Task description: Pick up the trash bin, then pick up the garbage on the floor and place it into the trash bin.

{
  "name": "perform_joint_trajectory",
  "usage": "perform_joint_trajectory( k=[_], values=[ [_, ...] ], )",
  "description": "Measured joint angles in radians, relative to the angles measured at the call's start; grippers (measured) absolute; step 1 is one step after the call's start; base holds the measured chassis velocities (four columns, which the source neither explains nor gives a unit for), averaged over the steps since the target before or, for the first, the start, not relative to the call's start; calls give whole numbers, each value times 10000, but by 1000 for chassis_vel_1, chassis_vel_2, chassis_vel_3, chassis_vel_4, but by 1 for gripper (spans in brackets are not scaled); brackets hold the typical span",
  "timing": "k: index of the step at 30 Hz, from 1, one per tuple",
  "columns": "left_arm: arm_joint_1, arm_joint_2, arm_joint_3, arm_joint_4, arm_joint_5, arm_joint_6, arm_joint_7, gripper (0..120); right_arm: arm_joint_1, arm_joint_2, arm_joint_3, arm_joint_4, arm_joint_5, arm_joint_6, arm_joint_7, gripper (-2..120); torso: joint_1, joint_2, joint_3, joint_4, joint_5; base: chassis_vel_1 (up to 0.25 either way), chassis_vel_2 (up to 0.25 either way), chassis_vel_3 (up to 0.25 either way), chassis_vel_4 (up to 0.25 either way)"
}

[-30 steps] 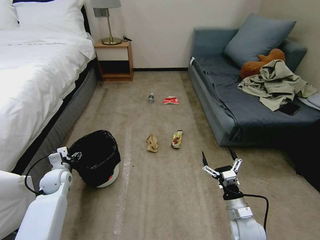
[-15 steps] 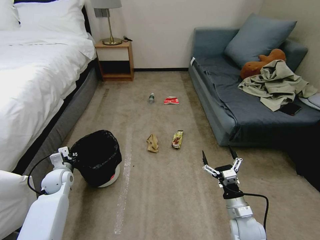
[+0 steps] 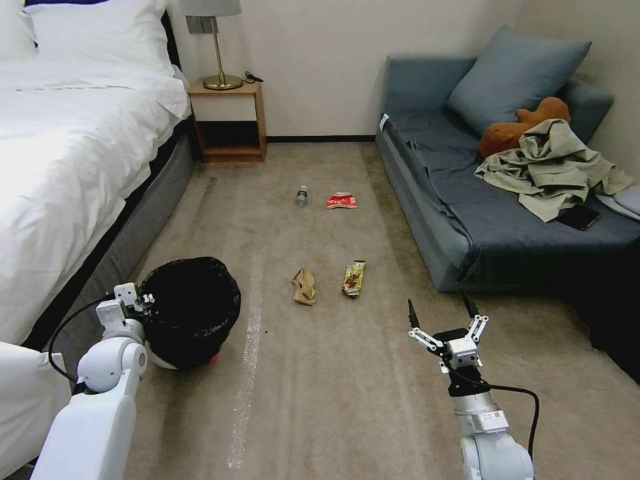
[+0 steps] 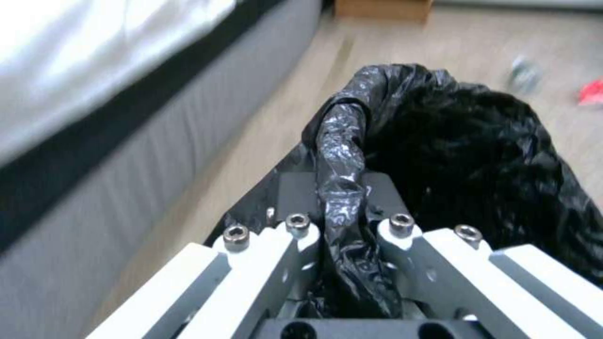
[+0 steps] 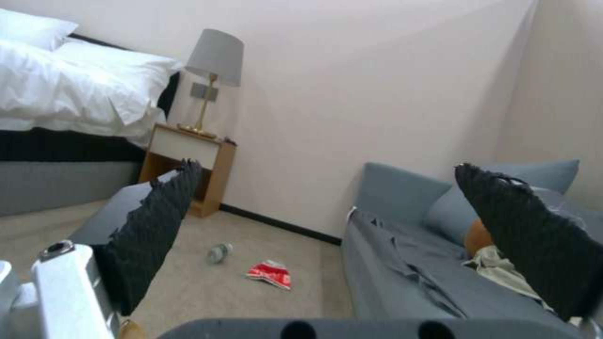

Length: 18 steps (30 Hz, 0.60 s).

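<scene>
I'm looking over a beige carpet (image 3: 347,387). Far left, a bed (image 3: 67,147) with white bedding; beside it, against the pale wall (image 3: 320,60), a wooden nightstand (image 3: 228,120) carrying a brass lamp (image 3: 217,47). On the right, a grey-blue sofa (image 3: 467,213) with a cushion (image 3: 517,70).

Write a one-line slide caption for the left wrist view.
Left gripper clamped on the rim of the round trash bin lined with a glossy black plastic bag, beside the grey bed base.
</scene>
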Motion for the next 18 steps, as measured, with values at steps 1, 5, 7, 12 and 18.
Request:
perform_joint_trajectory(
  k=[1,5,7,12,18],
  values=[
    [0,0,0,0,0,0,0,5,0,0,0,0,0,0,0,100,0,0,0,0,0,0,0,0,0],
    [288,-44,-7,-1247,-1,-56,99,5,-29,0,65,59,127,-1,-5,100,0,0,0,-5,0,0,0,0,0],
    [372,-82,-7,-1540,16,-77,105,5,-31,0,76,66,165,-1,-7,100,0,0,0,-5,0,0,0,0,0],
    [700,-260,-33,-2091,507,-320,253,5,-32,0,111,67,268,0,-7,100,0,0,0,-3,1,0,0,0,0],
    [1019,-384,-82,-2133,738,-578,334,5,-20,0,115,27,269,-1,-8,100,0,0,0,-3,0,0,0,0,0]
  ],
)
